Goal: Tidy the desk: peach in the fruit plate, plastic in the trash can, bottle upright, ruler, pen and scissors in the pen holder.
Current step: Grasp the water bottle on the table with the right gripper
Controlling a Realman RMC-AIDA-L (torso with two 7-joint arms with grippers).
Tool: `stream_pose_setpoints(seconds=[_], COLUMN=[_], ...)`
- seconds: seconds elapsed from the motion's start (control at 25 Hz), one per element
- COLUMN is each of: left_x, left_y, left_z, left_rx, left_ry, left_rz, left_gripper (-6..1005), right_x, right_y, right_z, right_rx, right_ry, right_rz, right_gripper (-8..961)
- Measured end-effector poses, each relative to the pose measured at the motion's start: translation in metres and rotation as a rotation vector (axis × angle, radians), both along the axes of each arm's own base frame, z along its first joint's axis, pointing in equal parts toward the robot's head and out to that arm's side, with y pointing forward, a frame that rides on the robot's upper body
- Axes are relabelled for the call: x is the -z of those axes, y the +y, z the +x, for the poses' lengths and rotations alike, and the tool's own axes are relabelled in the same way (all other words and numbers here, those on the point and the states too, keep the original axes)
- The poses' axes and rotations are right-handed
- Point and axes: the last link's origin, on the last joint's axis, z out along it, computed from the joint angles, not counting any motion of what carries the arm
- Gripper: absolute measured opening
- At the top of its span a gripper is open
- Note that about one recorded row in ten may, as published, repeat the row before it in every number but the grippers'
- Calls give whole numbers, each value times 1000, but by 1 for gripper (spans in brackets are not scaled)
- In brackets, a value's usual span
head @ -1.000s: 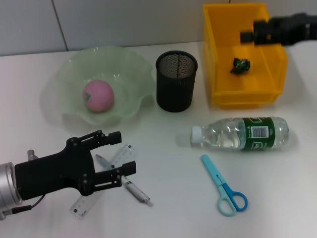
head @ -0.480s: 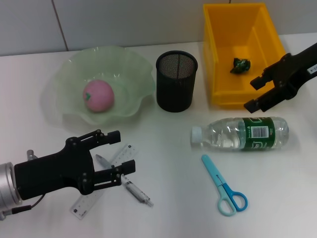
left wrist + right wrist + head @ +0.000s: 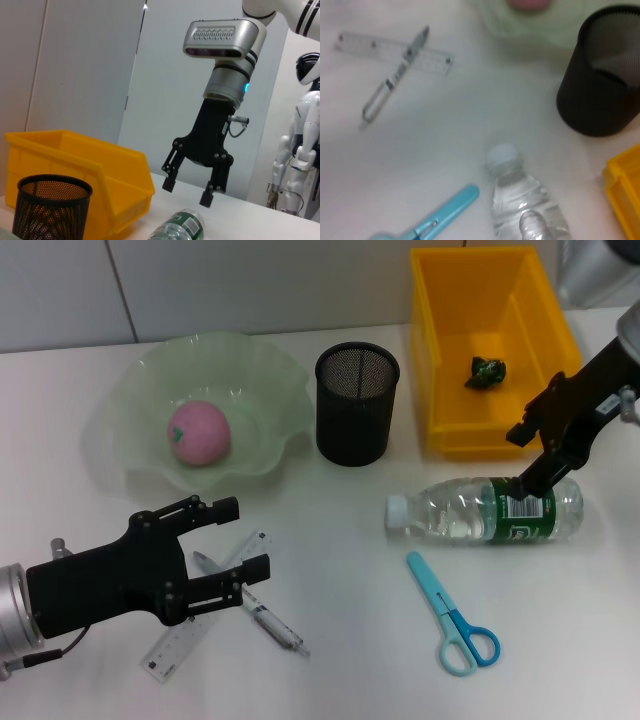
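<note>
The pink peach lies in the pale green fruit plate. A dark crumpled plastic sits inside the yellow trash can. The bottle lies on its side, cap toward the black pen holder. My right gripper hangs open just over the bottle's labelled end; the left wrist view shows it spread above the bottle. My left gripper is open low over the clear ruler and the pen. The blue scissors lie in front of the bottle.
The right wrist view looks down on the bottle's cap end, the scissors' sheath, the pen crossing the ruler, and the pen holder. A white humanoid figure stands far behind the desk.
My right gripper has left the space over the trash can and come down to the bottle's labelled end. The left gripper has barely shifted.
</note>
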Motion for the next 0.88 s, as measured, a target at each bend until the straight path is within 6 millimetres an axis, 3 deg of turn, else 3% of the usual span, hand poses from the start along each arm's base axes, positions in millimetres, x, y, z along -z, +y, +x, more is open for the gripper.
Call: stream_pose_setpoints(seconds=[0.88], left_x=[-1], left_y=[-1], left_z=[-2], left_rx=[-7], left_ry=[-1], left_rz=[6], left_gripper=[808], right_x=[57], right_y=[10], right_z=[-8], right_rx=[-127], right_ry=[-247], right_rz=[-126], right_gripper=[778])
